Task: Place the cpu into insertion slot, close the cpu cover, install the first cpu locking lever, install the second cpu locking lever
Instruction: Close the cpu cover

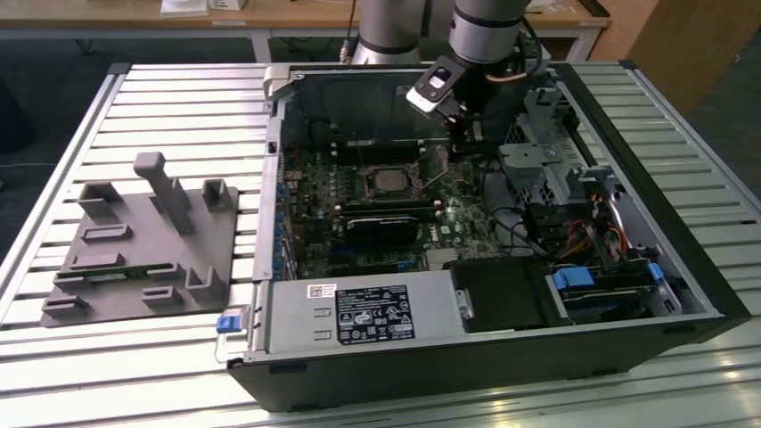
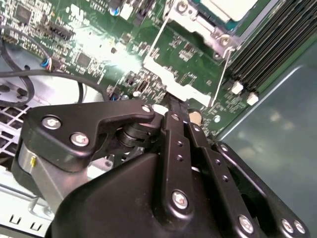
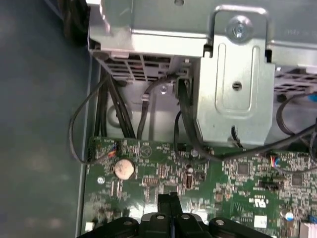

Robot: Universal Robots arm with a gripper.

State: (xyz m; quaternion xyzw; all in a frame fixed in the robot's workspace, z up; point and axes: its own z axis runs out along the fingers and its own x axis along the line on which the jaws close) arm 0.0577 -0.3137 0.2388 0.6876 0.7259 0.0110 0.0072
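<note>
Okay, my hand (image 2: 173, 103) is pinched fully together with nothing in it, lowered to the motherboard (image 2: 193, 59) just beside the cpu cover (image 2: 218, 35), probably so it can push a lever (image 2: 224, 69). The cpu (image 1: 388, 181) sits in the insertion slot (image 1: 363, 182).

Green mobo (image 1: 470, 234) w/ tiny silver n black bits all over. Dull silver-grey cpu (image 1: 387, 181), shiny silver cpu cover (image 2: 195, 22). Matte black gripper (image 1: 458, 147), silver screws. In the exterior view: grey metal box (image 1: 298, 316) w/ black n white label at 6 o'clock of the board, plain grey fixture plate (image 1: 131, 259) at 9 o'clock, blue tab (image 1: 231, 323) approx 7 o'clock. Silver striped slat table (image 1: 71, 374).
</note>
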